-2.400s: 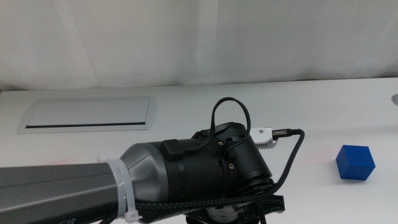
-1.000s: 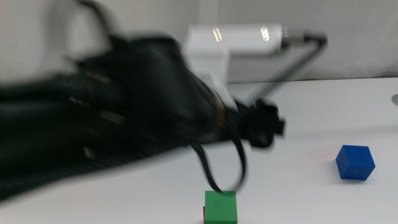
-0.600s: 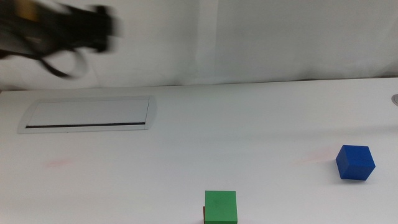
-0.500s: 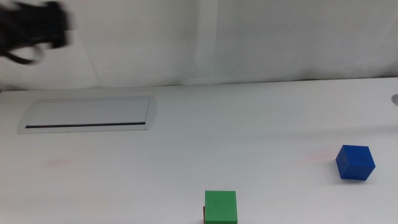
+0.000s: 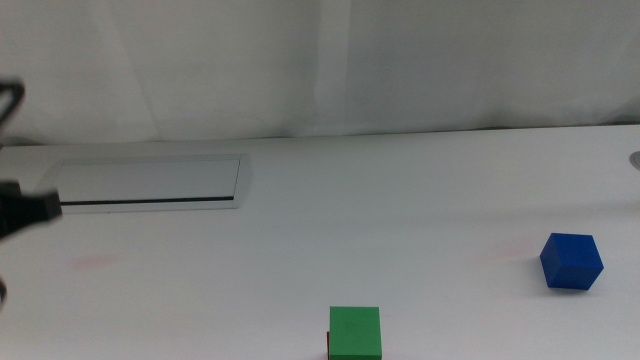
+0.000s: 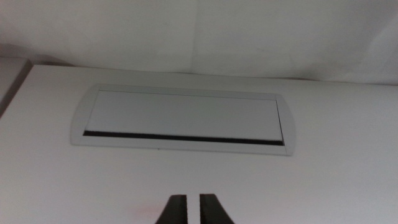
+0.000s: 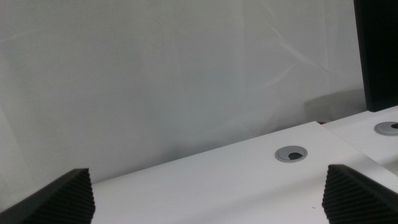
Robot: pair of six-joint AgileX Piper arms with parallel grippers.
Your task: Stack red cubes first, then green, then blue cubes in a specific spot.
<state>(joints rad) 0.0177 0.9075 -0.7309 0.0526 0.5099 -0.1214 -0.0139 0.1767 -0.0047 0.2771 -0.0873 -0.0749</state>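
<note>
The green cube (image 5: 355, 333) sits on top of the red cube (image 5: 328, 346) at the table's front edge. Only a thin red sliver shows under its left side. The blue cube (image 5: 571, 262) stands alone on the white table at the right. A dark part of the left arm (image 5: 22, 206) shows at the far left edge, well away from the cubes. In the left wrist view my left gripper (image 6: 193, 211) is shut and holds nothing, above bare table in front of the grey-framed panel (image 6: 183, 118). My right gripper (image 7: 208, 186) is open and empty, off to the side.
The grey-framed panel (image 5: 140, 185) lies flat at the back left. A faint pink smudge (image 5: 95, 263) marks the table near it. In the right wrist view there are two round cable grommets (image 7: 291, 153) and a dark screen edge (image 7: 379, 53).
The left arm rose off the green cube, leaving it on the red one, and swung away to the far left. The blue cube stayed put.
</note>
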